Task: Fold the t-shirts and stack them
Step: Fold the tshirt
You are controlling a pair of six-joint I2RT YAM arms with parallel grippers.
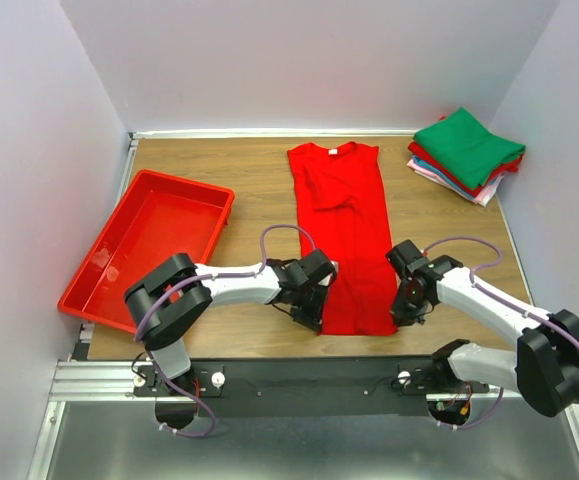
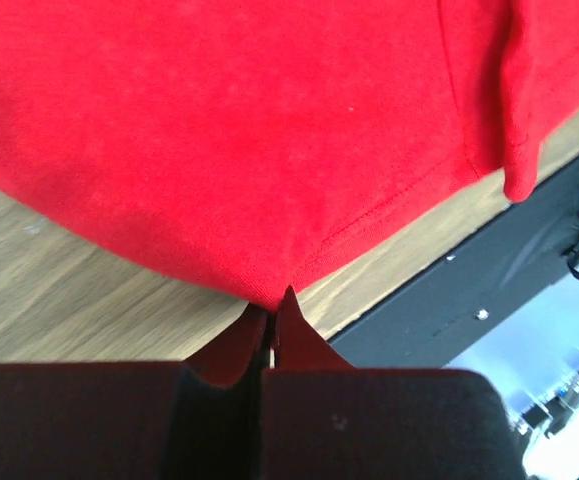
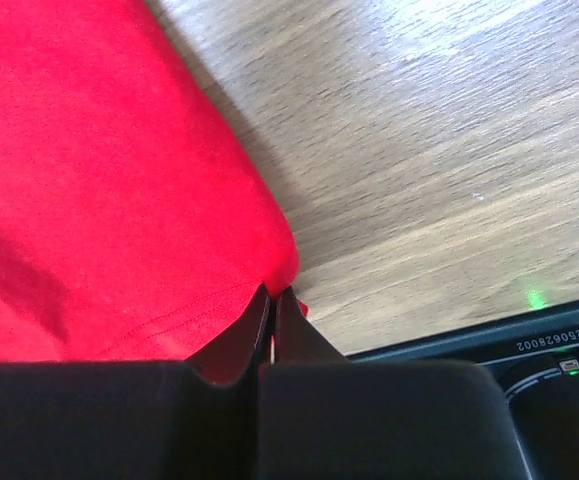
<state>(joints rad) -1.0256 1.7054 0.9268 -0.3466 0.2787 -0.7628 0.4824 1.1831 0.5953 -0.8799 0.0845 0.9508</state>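
Observation:
A bright red t-shirt (image 1: pixel 344 235) lies lengthwise in the middle of the table, sides folded in, its white neck tag at the far end. My left gripper (image 1: pixel 316 312) is shut on the shirt's near left hem corner; in the left wrist view the red t-shirt (image 2: pixel 269 130) fills the frame above the pinched left gripper (image 2: pixel 269 305). My right gripper (image 1: pixel 401 310) is shut on the near right hem corner, where the red t-shirt (image 3: pixel 99 180) meets the closed right gripper (image 3: pixel 274 295). A stack of folded t-shirts (image 1: pixel 466 155), green on top, sits at the far right.
A red plastic tray (image 1: pixel 149 245) lies on the left of the table. The table's near edge and black rail (image 1: pixel 299 385) run just on the near side of both grippers. White walls close in the left, far and right sides.

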